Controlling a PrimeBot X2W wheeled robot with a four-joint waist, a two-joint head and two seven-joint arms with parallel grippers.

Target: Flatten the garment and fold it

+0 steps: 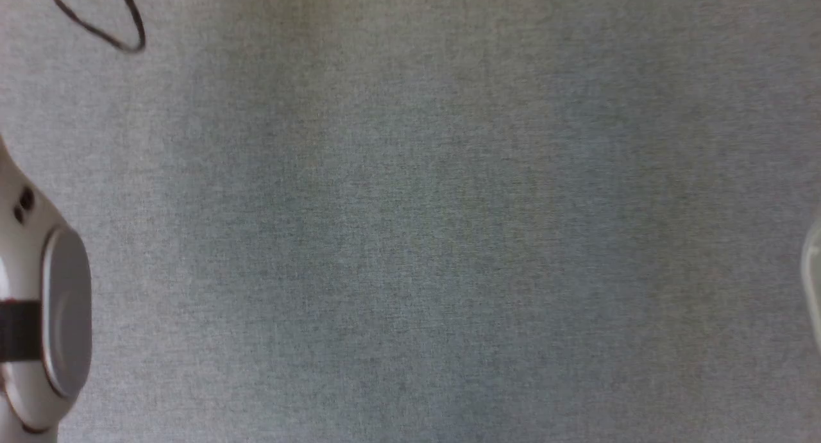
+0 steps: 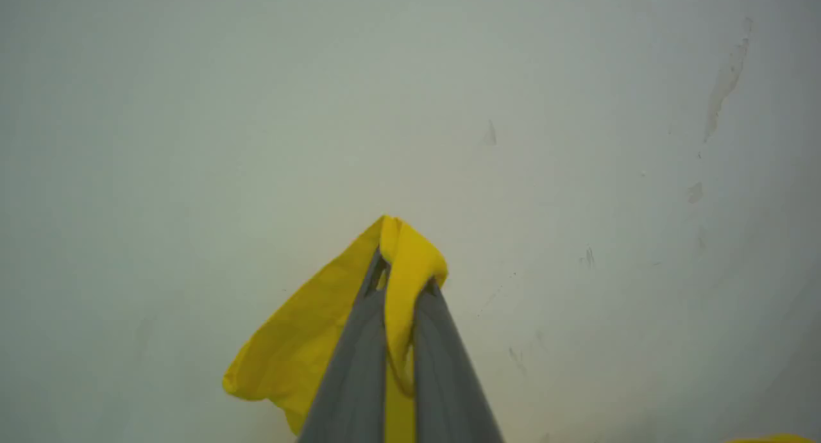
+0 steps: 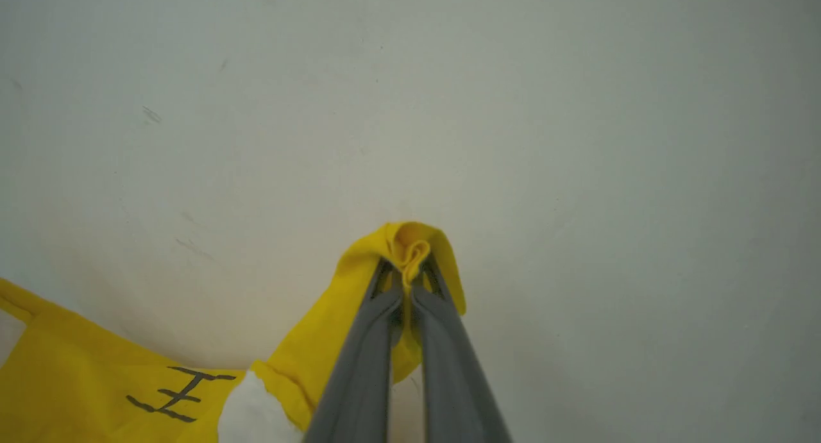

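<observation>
The left gripper (image 2: pixel 404 279) has its two fingers pressed together on a bunched bit of the yellow shirt (image 2: pixel 295 347). The right gripper (image 3: pixel 407 279) pinches another bunch the same way. From there the shirt runs to the bottom left of the right wrist view, where black stripes (image 3: pixel 179 388) and a white patch (image 3: pixel 253 420) are cut off. Behind is a pale surface (image 3: pixel 577 142); I cannot tell if the shirt touches it. In the head view a pale arm (image 1: pixel 45 315) pokes in at the left edge over grey cloth (image 1: pixel 417 206).
</observation>
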